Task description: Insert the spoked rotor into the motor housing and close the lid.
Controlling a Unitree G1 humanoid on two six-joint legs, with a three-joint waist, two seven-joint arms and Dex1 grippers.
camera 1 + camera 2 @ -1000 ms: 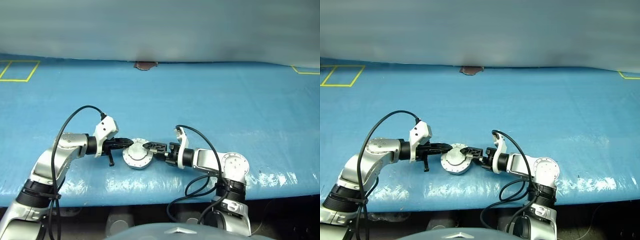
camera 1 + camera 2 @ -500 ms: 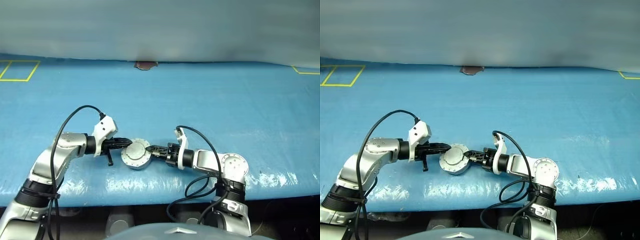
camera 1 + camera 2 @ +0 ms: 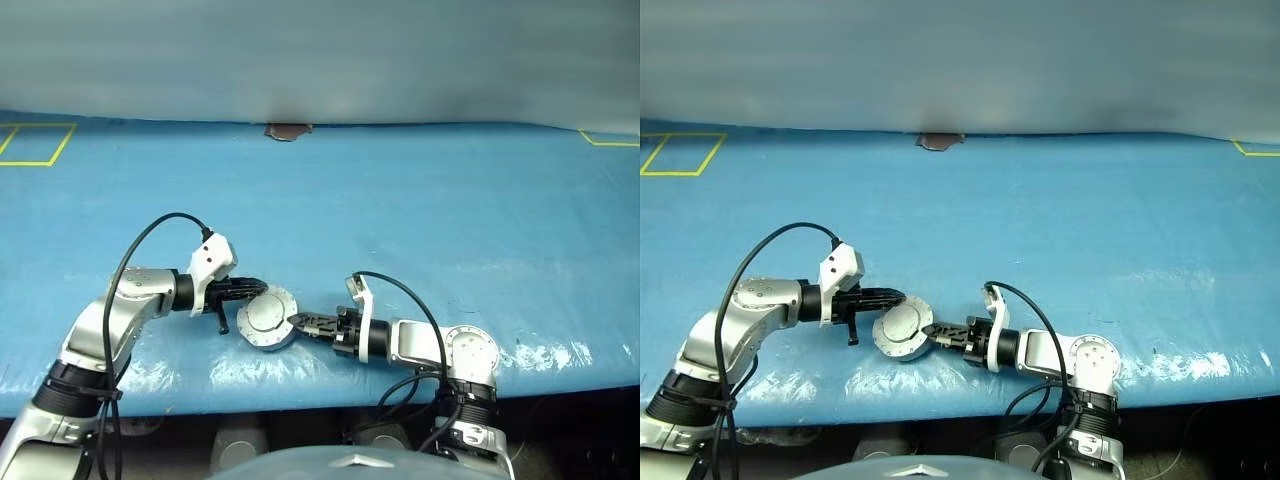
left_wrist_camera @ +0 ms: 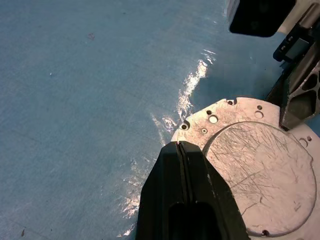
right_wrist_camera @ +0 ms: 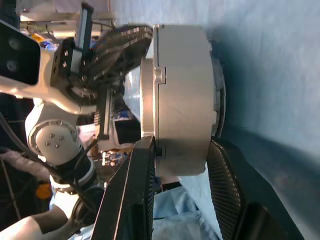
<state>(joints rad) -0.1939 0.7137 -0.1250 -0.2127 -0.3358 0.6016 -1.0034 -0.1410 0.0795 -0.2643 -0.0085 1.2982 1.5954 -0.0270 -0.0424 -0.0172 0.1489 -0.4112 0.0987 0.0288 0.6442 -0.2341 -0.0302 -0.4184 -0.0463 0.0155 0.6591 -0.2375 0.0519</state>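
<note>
Housing (image 3: 265, 320): round grey metal, lid (image 4: 260, 172) closed, plain scratched face up; lies near blue table's (image 3: 420, 210) front edge, wide bare surface behind. Right gripper (image 5: 177, 165): ribbed black fingers clamp housing's side wall. Left gripper (image 4: 181, 147): fingers pressed together, tip at lid's rim.

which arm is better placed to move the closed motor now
Right, probably. Its pincer straddles the motor housing, one finger on each side, lid closed on top. The left pincer is shut, its tips only at the rim.
</note>
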